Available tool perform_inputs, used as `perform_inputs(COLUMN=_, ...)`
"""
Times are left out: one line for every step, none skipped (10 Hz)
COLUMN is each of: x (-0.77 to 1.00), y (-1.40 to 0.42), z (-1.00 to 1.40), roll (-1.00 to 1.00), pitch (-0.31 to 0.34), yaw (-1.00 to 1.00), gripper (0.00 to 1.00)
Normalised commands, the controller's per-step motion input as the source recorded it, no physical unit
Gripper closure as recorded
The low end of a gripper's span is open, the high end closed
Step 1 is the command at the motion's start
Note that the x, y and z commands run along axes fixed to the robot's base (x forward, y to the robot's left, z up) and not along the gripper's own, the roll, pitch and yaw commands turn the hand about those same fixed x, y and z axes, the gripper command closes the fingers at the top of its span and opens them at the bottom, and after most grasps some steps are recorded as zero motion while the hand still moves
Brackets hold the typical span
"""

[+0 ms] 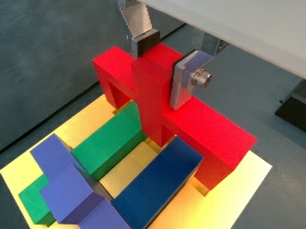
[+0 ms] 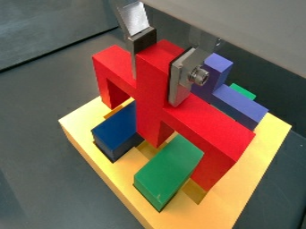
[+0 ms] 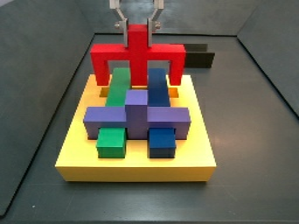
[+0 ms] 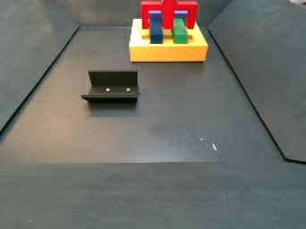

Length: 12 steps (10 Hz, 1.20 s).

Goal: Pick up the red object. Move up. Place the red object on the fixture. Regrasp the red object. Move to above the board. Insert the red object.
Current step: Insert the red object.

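The board, a thick yellow slab, carries green, blue and purple blocks, and the red object is held upright over its far end with both end legs still above it, the stem rising between them. The fixture sits well apart on the dark floor. The gripper is directly above the red object, its silver fingers clamped on either side of the central stem.
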Motion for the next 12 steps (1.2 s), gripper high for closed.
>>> perform_inputs(x=0.19, y=0.01, z=-0.05, roll=0.00, pitch=0.000, yaw=0.00, gripper=1.00)
perform_inputs(x=0.08, y=0.00, z=-0.12, roll=0.01, pitch=0.000, yaw=0.00, gripper=1.00)
perform_inputs(x=0.08, y=0.01, z=-0.05, roll=0.00, pitch=0.000, yaw=0.00, gripper=1.00)
perform_inputs(x=0.11, y=0.03, z=-0.03, roll=0.00, pitch=0.000, yaw=0.00, gripper=1.00)
perform_inputs(x=0.07, y=0.01, z=-0.11, roll=0.00, pitch=0.000, yaw=0.00, gripper=1.00)
perform_inputs(x=0.00, y=0.02, z=-0.13, roll=0.00, pitch=0.000, yaw=0.00, gripper=1.00)
perform_inputs(x=0.00, y=0.03, z=-0.19, roll=0.03, pitch=0.000, yaw=0.00, gripper=1.00)
perform_inputs(x=0.00, y=0.02, z=-0.20, roll=0.03, pitch=0.000, yaw=0.00, gripper=1.00)
perform_inputs(x=0.02, y=0.00, z=-0.19, roll=0.03, pitch=0.000, yaw=0.00, gripper=1.00)
perform_inputs(x=0.01, y=0.00, z=-0.17, roll=0.04, pitch=0.000, yaw=0.00, gripper=1.00)
perform_inputs(x=0.01, y=0.00, z=-0.15, roll=0.05, pitch=0.000, yaw=0.00, gripper=1.00)
perform_inputs(x=0.01, y=0.00, z=-0.10, roll=0.03, pitch=0.000, yaw=0.00, gripper=1.00)
